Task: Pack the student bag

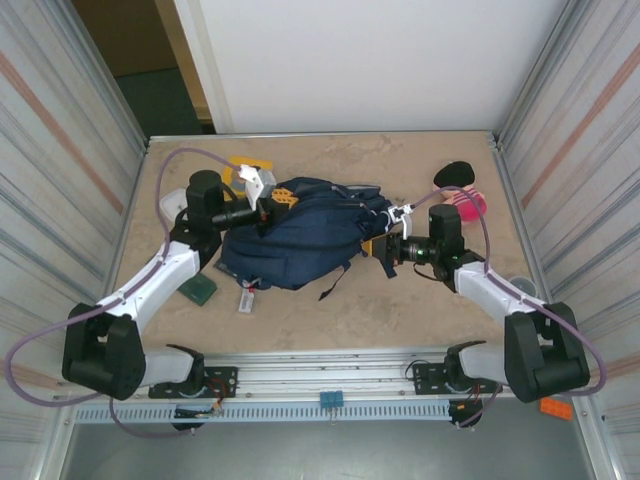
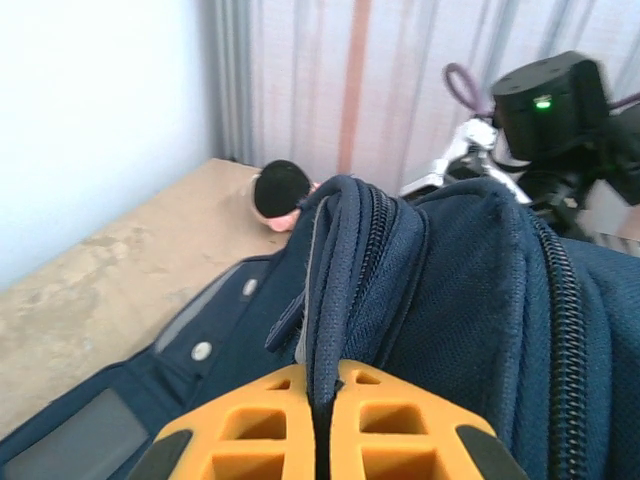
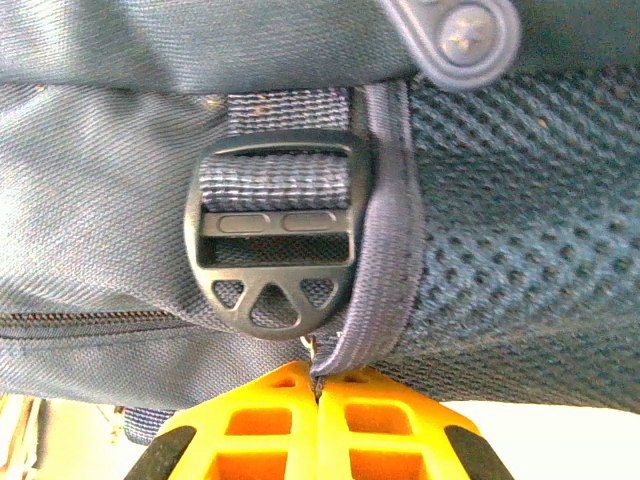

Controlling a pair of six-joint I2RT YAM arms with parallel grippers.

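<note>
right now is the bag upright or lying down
Lying down: the student bag sprawls across the table, with the left tool and the right tool each pinching its fabric.

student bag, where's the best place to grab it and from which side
Probably the raised ridge by the student bag's zipper, from its left end: it stands thin enough for the left pincer, while the rest lies broad and slack.

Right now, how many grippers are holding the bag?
2. The left gripper pinches a zippered ridge at the bag's left end; the right gripper pinches a seam beside a buckle at its right end.
</note>
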